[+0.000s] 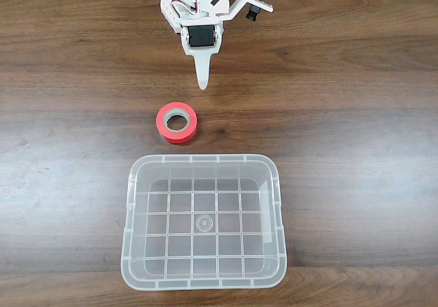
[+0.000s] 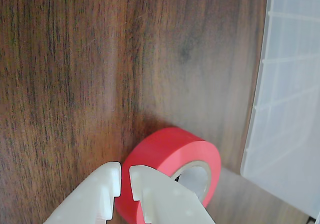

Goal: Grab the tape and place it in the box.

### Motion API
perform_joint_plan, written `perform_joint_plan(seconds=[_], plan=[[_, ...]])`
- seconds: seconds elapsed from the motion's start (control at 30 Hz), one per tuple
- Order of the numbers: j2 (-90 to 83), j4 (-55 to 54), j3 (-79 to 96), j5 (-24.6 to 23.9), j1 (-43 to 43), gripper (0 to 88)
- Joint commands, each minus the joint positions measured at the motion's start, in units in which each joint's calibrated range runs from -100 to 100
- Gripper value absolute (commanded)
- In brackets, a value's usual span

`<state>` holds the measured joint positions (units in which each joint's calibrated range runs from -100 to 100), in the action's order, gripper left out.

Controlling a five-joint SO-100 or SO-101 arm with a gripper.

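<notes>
Near the table's (image 1: 61, 61) far edge in the fixed view, my white two-finger gripper (image 1: 202, 81) hangs short of the bright red-orange tape roll (image 1: 176, 123), which lies flat mid-table just beyond the clear ribbed plastic box (image 1: 203, 275). From the wrist view, fingers (image 2: 155, 194) nearly pressed together hold nothing; tape (image 2: 165, 151) ungrasped, box (image 2: 287, 99) empty, so I judge everything remains.

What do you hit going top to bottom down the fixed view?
end effector → tape → box, all on the wooden table.
</notes>
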<state>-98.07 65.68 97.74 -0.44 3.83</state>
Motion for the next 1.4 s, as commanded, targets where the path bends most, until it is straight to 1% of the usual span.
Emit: perform_joint_plan(seconds=[0.0,0.1,0.33,0.6,0.7,0.8,0.87,1.2,1.37], plan=[[-0.6,-3.4,-1.1,-0.2,-1.6,1.3],[-0.6,-4.1,-2.7,-0.3,-6.0,1.3],[-0.4,-4.0,-6.2,0.1,-13.1,1.3],[-0.1,-2.7,-14.0,0.1,-13.8,1.3],[2.5,2.4,-19.4,0.0,-13.0,1.3],[8.9,6.8,-26.1,-0.3,-13.0,1.3],[14.4,7.5,-30.6,-0.3,-13.0,1.3],[45.1,7.7,-55.1,0.1,-13.0,1.3],[57.7,5.6,-58.2,-0.5,-10.9,1.3]])
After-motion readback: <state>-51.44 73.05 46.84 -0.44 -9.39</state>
